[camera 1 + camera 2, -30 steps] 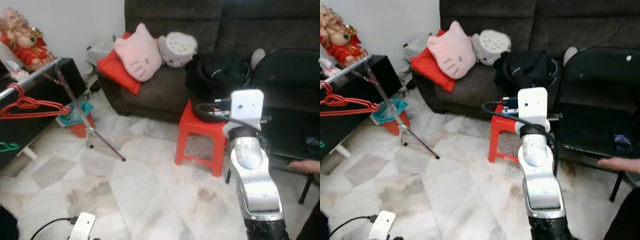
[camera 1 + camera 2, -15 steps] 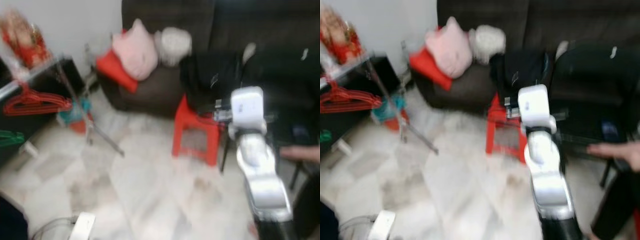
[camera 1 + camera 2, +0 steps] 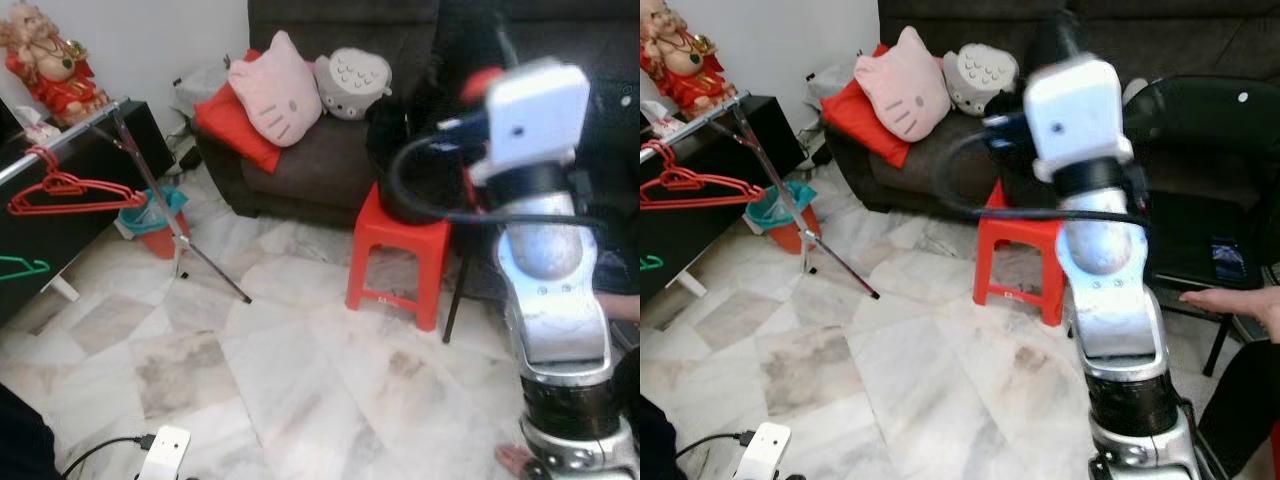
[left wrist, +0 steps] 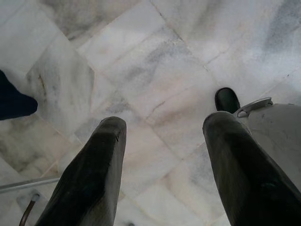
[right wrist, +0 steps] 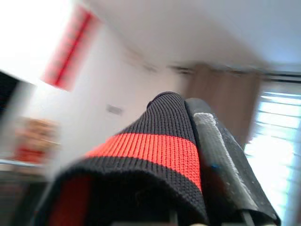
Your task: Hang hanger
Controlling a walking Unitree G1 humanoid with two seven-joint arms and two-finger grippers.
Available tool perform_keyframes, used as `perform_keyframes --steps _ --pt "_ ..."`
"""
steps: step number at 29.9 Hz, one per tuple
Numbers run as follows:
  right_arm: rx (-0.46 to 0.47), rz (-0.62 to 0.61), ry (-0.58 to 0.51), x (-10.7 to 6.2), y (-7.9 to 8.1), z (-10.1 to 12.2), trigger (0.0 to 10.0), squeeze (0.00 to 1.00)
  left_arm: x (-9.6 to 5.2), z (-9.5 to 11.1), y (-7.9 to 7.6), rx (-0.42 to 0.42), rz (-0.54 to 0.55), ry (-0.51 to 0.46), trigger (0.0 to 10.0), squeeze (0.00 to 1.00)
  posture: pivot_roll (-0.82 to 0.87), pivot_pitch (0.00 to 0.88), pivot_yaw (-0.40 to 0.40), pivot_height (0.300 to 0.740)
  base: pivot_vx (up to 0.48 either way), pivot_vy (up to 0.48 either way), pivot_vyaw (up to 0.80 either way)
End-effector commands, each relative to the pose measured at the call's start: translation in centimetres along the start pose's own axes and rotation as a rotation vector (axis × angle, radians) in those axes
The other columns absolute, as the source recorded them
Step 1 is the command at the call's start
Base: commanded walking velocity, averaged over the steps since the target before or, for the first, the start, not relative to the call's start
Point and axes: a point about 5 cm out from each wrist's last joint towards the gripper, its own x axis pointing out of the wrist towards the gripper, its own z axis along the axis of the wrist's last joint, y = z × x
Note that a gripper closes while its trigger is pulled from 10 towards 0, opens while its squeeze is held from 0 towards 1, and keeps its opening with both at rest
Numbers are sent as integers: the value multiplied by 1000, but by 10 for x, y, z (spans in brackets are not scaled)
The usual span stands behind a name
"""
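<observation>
Gripping black-red knit (image 5: 155, 155), right tool (image 5: 197, 117) raised (blurred)

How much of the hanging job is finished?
Done: one red plastic hanger hangs on the silver metal rail. In hand: the right gripper, raised high, pinches a black knitted cloth with a red stripe. Left to do: carry that to the rail on the robot's left. The left gripper hangs open.

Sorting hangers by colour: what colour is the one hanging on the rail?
Red hanger, clearest in the left eye view.
</observation>
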Motion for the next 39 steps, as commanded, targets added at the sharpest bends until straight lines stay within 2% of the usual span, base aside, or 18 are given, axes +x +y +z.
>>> perform_keyframes --steps 1,3,4,5,7,9,11,12,13,14,16,18,19,20,24,29,33,39 --pt "97 192 38 -9 33 -6 10000 0 -1 -2 3 12 13 9 10000 0 -83 0 113 740 0 0 0" --pt "142 301 103 -20 49 -16 10000 0 -1 -2 3 10 14 8 10000 0 -79 0 109 740 0 0 0" --pt "170 350 186 -32 59 -29 10000 0 -1 -3 3 8 13 8 10000 0 -78 0 108 740 0 0 0" --pt "176 351 221 -37 60 -35 10000 0 -1 -3 3 7 13 8 10000 0 -78 0 108 740 0 0 0" --pt "185 258 345 -49 50 -57 10000 0 -1 -3 2 6 8 11 10000 0 -83 0 109 740 0 0 0" --pt "151 151 480 -62 37 -81 10000 0 -1 -3 2 8 1 16 10000 0 -83 0 110 740 0 0 0" --pt "149 5 660 -84 20 -110 10000 0 -1 -3 2 10 -3 18 10000 0 -84 0 111 740 0 0 0" --pt "145 -89 763 -101 10 -126 10000 0 -1 -3 2 11 -3 18 10000 0 -81 0 113 740 0 0 0" --pt "143 -203 884 -126 -2 -144 10000 0 -1 -3 3 13 -2 18 10000 0 -81 0 113 740 0 0 0" --pt "143 -203 884 -126 -2 -144 10000 0 -1 -3 3 13 -2 18 10000 0 -81 0 113 740 0 0 0" --pt "137 -261 1022 -156 -6 -162 10000 0 -1 -3 3 11 1 18 10000 0 -75 0 112 740 0 0 0" --pt "136 -285 1093 -174 -5 -173 10000 0 -1 -3 3 10 3 17 10000 0 -76 0 111 740 0 0 0" --pt "136 -285 1093 -174 -5 -173 10000 0 -1 -3 3 10 3 17 10000 0 -76 0 111 740 0 0 0" --pt "151 -327 1143 -190 -1 -182 10000 0 -1 -3 3 8 4 16 10000 0 -70 0 110 740 0 0 0" --pt "173 -395 1144 -205 6 -192 10000 0 -1 -3 3 -13 24 5 10000 0 -51 0 107 740 0 0 0" --pt "232 -467 1071 -208 17 -189 10000 0 -2 -4 2 -61 30 -36 10000 0 -39 0 102 740 0 0 0" --pt "259 -510 1009 -207 17 -184 10000 0 -2 -5 2 -82 33 -55 10000 0 -45 0 102 740 0 0 0" --pt "335 -643 924 -220 17 -174 10000 0 -4 -12 0 -232 80 -89 10000 0 -47 0 90 740 0 0 0"
